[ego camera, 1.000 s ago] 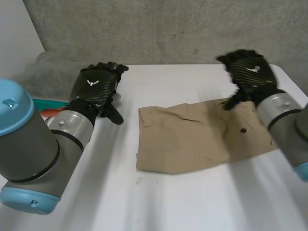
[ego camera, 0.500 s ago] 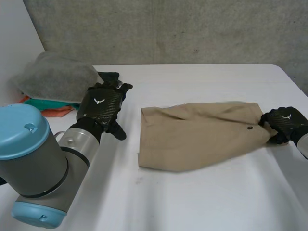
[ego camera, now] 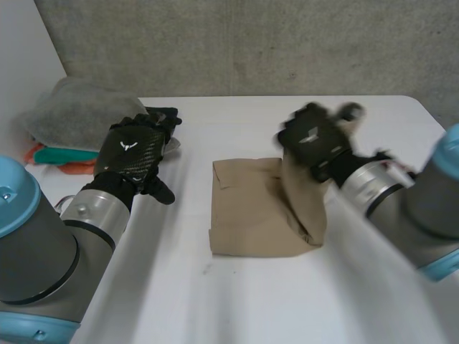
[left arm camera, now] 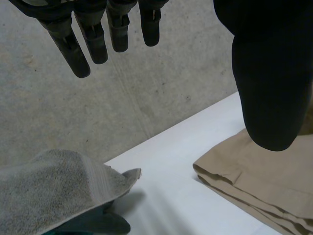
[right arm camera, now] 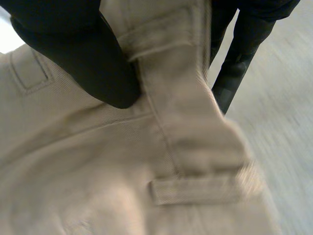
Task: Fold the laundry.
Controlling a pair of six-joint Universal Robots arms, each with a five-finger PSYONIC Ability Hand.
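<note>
A tan garment (ego camera: 247, 218) lies in the middle of the white table (ego camera: 251, 308). My right hand (ego camera: 315, 140) is shut on its belt-looped waistband end, held raised over the garment's middle, so the cloth hangs doubled back from the hand to the table. In the right wrist view the thumb (right arm camera: 83, 54) presses the waistband (right arm camera: 190, 122) against the fingers (right arm camera: 239, 54). My left hand (ego camera: 133, 154) hovers open to the left of the garment, apart from it. Its straight fingers (left arm camera: 88, 34) and thumb (left arm camera: 269, 88) hold nothing above the bare table.
A pile of laundry sits at the table's far left: a grey towel (ego camera: 82, 111) on top of teal and orange cloths (ego camera: 64, 156). The towel's corner (left arm camera: 49, 191) lies below my left hand's fingertips. A concrete wall stands behind the table.
My right hand closed on the waistband end at the garment's right side, then lifted it and carried it left over the rest. The left hand drifted slightly left and stayed open.
</note>
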